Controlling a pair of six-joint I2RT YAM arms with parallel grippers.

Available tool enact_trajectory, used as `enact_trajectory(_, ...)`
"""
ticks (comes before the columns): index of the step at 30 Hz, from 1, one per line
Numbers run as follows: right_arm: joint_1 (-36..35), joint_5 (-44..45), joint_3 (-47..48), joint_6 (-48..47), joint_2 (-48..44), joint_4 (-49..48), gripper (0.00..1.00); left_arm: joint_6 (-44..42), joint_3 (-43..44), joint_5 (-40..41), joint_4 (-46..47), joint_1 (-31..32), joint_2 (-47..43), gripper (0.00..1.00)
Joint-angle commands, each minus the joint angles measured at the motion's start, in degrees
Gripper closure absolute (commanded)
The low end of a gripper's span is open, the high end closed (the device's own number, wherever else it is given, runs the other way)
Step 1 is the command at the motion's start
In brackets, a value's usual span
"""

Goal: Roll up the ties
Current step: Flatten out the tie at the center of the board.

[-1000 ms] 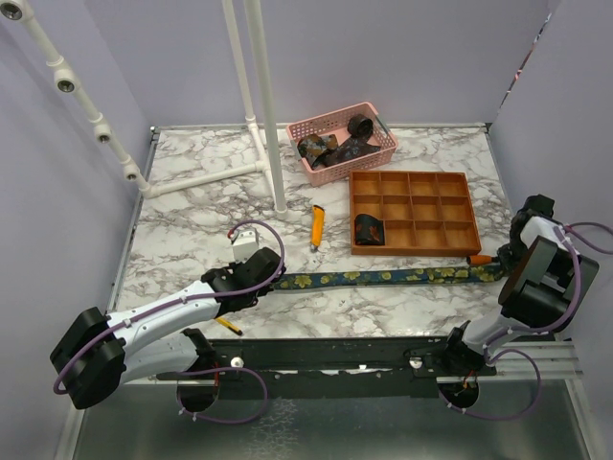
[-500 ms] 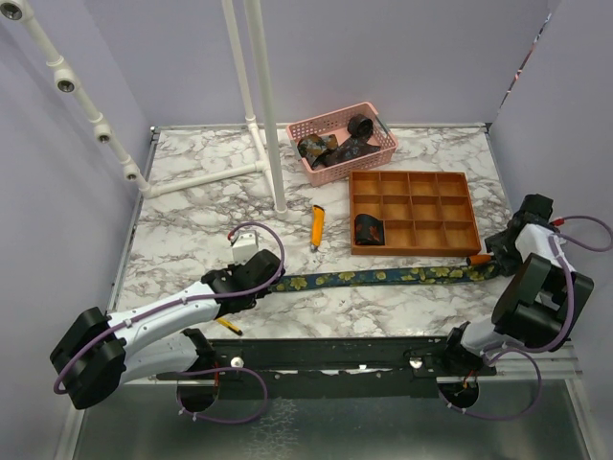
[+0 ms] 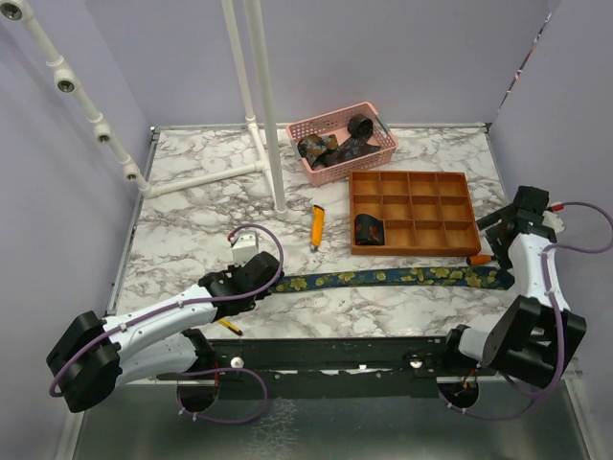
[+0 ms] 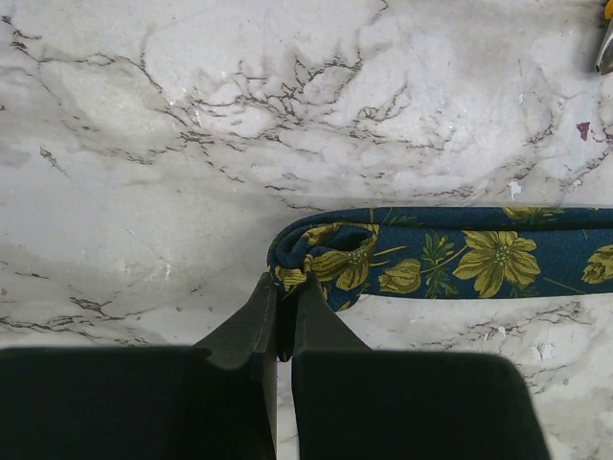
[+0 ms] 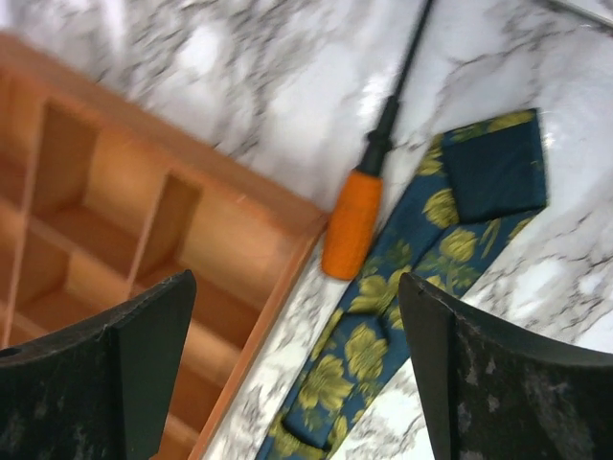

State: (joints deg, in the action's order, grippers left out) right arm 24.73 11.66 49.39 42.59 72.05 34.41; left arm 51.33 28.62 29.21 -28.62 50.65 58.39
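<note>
Tie [image 3: 383, 277] lies stretched flat along the desk [image 3: 182, 230] front, just before the tray [image 3: 412, 211]. Right end effector [image 5: 295, 283] has just released its end: jaws spread, arm pulled up and back. Left end effector [image 4: 284, 287] pinches the folded-over other end, arm low and reaching forward. Rolling can start there.

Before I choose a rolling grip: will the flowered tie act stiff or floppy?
Probably floppy: the tie lies flat, its end curled over where the left gripper pinches it. Likely light; may slide on the marble table.
</note>
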Motion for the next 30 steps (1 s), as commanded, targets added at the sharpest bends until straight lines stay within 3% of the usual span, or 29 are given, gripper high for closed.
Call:
enact_trajectory(1, -6.1, -1.6, -1.0, -1.2, -7.8, 0.4, 0.13, 0.1, -0.7, 1.1, -0.2, 0.2, -0.8, 1.0)
enact_trajectory(8, -18.7, -27.5, -15.2, -3.4, -21.8, -14.9, 0.39, 0.7, -1.6, 0.1, 0.4, 0.3, -0.6, 1.0)
enact_trajectory(12, -38.7, -23.4, -16.8, -0.2, -22.2, -18.1, 0.46, 0.6, -1.3, 0.3, 0.3, 0.3, -0.9, 1.0)
enact_trajectory(16, -59.0, -15.4, -12.8, 2.4, -13.9, -21.3, 0.5, 0.6, -1.1, 0.9, -0.1, 0.3, -1.5, 1.0)
enact_trajectory(20, -72.8, -12.1, -2.7, 2.0, 1.4, -23.4, 0.55, 1.1, -0.5, 1.7, -1.3, 0.4, -1.2, 1.0)
enact_trajectory(25, -79.9, -9.9, 7.8, 1.3, 18.9, -26.7, 0.69, 2.0, 0.6, 2.3, -3.1, 0.7, -0.3, 1.0)
enact_trajectory(30, -81.3, -11.4, 10.1, 3.5, 27.9, -33.6, 0.77, 3.0, 1.3, 3.2, -4.4, 0.8, 0.0, 1.0)
